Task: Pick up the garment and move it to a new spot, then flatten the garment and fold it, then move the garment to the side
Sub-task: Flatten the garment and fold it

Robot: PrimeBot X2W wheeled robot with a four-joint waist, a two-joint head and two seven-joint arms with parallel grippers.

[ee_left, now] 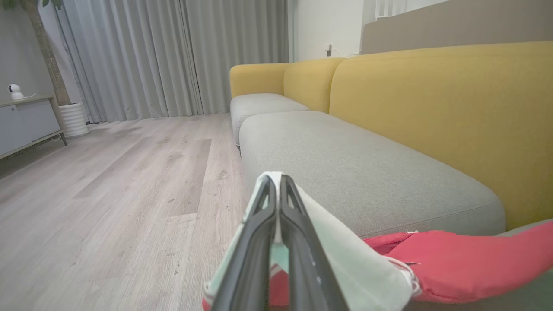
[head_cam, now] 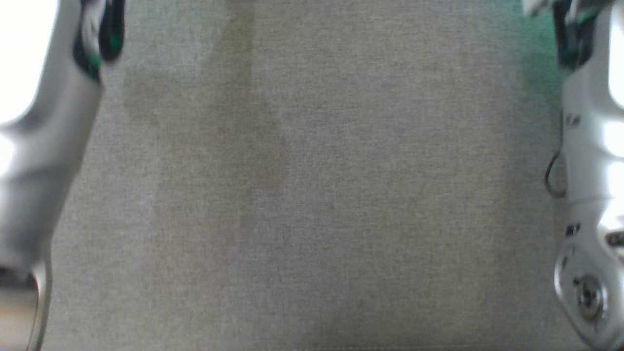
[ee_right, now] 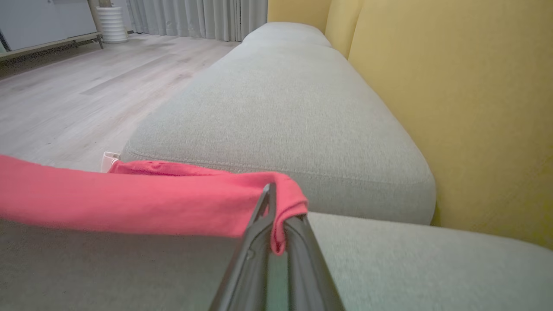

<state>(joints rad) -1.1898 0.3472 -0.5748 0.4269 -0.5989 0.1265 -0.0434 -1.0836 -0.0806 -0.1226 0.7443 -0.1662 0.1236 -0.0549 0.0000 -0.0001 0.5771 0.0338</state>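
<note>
The garment (ee_left: 466, 263) is red with a pale mint and white part, and it hangs stretched between my two grippers above a grey sofa seat. In the left wrist view my left gripper (ee_left: 276, 183) is shut on its pale edge, which wraps over both fingers. In the right wrist view my right gripper (ee_right: 278, 207) is shut on a red corner of the garment (ee_right: 129, 198), and the cloth runs away to the left as a taut band. In the head view my pale left forearm (head_cam: 44, 146) and right forearm (head_cam: 592, 170) flank the seat cushion (head_cam: 312, 195).
Yellow sofa backrests (ee_left: 432, 108) rise behind the grey seat cushions (ee_left: 345, 164). A wooden floor (ee_left: 108, 194) lies in front of the sofa, with grey curtains (ee_left: 173, 56), a low cabinet (ee_left: 26, 121) and a white plant pot (ee_left: 73, 119) beyond.
</note>
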